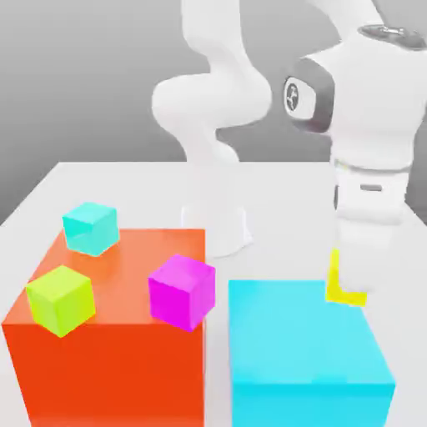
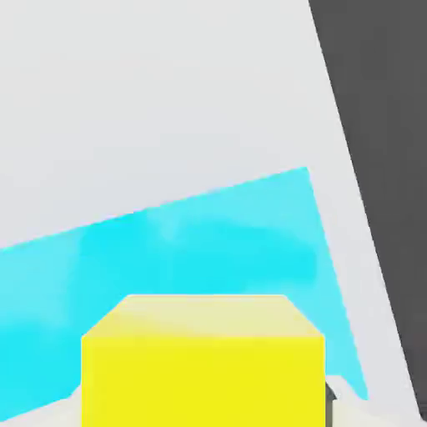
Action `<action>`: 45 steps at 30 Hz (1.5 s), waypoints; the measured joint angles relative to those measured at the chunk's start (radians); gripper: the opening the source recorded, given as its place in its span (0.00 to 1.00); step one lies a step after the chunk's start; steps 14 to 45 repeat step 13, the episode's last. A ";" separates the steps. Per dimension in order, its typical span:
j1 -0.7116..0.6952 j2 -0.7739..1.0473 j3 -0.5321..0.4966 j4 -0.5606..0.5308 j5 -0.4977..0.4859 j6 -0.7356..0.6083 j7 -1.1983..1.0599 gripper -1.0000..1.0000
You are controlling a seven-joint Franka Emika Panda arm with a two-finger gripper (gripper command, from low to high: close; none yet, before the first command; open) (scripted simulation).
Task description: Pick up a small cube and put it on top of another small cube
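Note:
The small cube (image 1: 340, 288), glossy pure yellow, sits at the far right corner of the big cyan block (image 1: 304, 350). The white hand covers most of it in the exterior view. My gripper (image 1: 349, 282) comes straight down over it and is shut on it. In the hand view the small cube (image 2: 203, 363) looms close in front of the camera, with the cyan block's top (image 2: 192, 250) behind it. I cannot tell whether the cube still touches the block's top.
A big orange block (image 1: 108, 350) stands at the exterior view's left. On it are a teal cube (image 1: 90, 227), a lime yellow-green cube (image 1: 60, 298) and a magenta cube (image 1: 182, 290). The arm's white base (image 1: 223, 225) rises behind the blocks.

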 joint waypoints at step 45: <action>-0.162 -0.013 -0.154 0.103 -0.013 -0.118 0.065 1.00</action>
